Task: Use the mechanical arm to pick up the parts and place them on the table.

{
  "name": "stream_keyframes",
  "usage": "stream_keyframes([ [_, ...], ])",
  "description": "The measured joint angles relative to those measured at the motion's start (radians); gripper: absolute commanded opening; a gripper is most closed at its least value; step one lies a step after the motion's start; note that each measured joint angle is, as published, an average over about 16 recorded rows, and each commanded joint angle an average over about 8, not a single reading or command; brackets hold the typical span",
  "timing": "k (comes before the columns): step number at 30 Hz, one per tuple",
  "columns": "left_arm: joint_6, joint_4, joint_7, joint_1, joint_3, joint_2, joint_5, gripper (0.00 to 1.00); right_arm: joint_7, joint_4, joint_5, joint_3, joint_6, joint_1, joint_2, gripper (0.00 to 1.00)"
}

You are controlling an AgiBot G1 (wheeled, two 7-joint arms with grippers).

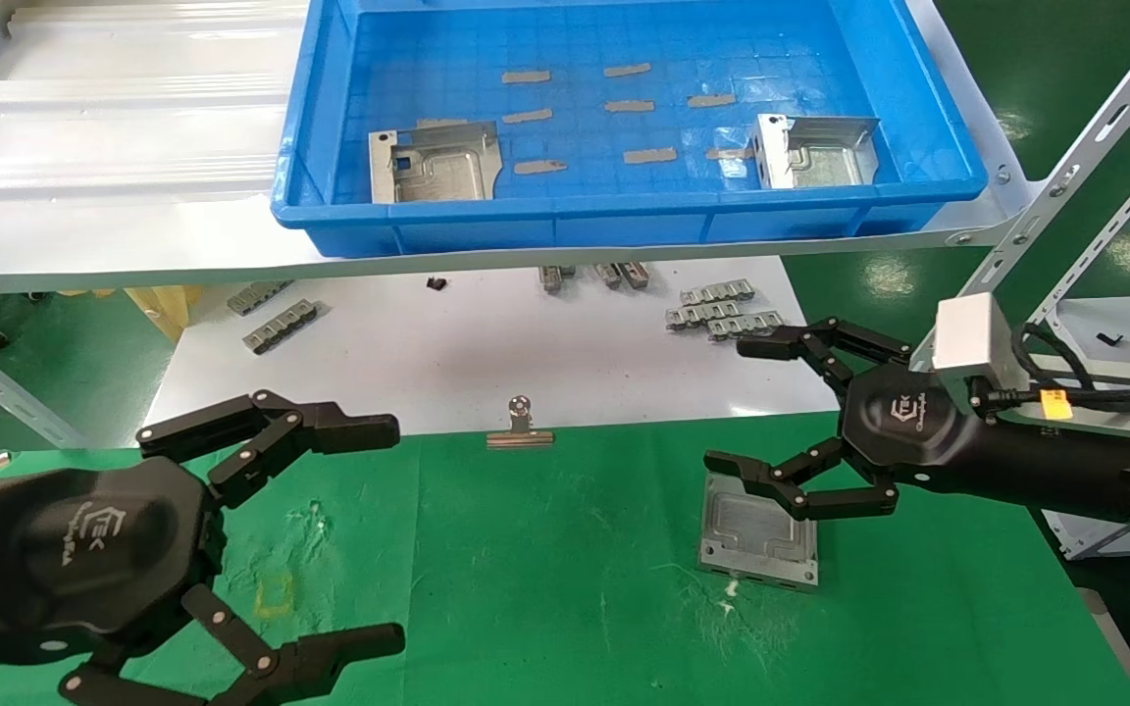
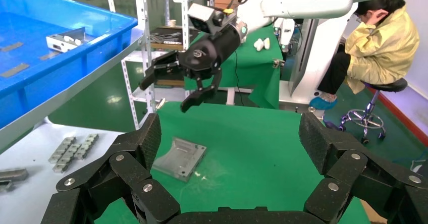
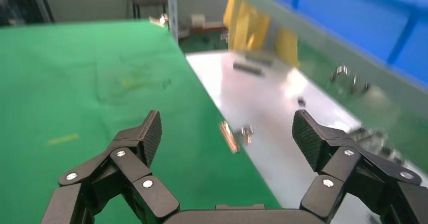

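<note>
One silvery bracket [image 1: 759,534] lies flat on the green table [image 1: 565,588]; it also shows in the left wrist view [image 2: 179,158]. Two more brackets sit in the blue tray [image 1: 624,211], one at the left [image 1: 435,164] and one at the right [image 1: 815,152]. My right gripper [image 1: 734,404] is open and empty, raised above the table bracket's far side; it also shows in the left wrist view [image 2: 165,92]. My left gripper [image 1: 384,534] is open and empty, high over the table's left part.
A white board [image 1: 487,353] behind the green cloth holds several small grey toothed strips [image 1: 722,312] and a binder clip [image 1: 520,427] on its edge. Grey tape pieces [image 1: 629,105] lie in the tray. A metal rack [image 1: 1095,147] stands at the right. A person [image 2: 376,42] sits beyond the table.
</note>
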Motion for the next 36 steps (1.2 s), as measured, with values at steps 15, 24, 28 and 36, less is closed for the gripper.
stream_keyframes([
  [15,0.000,0.000,0.000,0.000,0.000,0.000,0.000,1.00,0.037,0.052,0.016,0.019,0.004,-0.024,0.013,1.00],
  [24,0.000,0.000,0.000,0.000,0.000,0.000,0.000,1.00,0.108,0.157,0.013,0.080,0.016,-0.075,0.035,1.00],
  [28,0.000,0.001,0.000,0.000,0.000,0.000,0.000,1.00,0.152,0.222,0.014,0.118,0.024,-0.106,0.049,1.00],
  [36,0.000,0.001,0.000,0.000,0.000,0.000,0.000,1.00,0.241,0.353,0.015,0.193,0.038,-0.168,0.077,1.00],
])
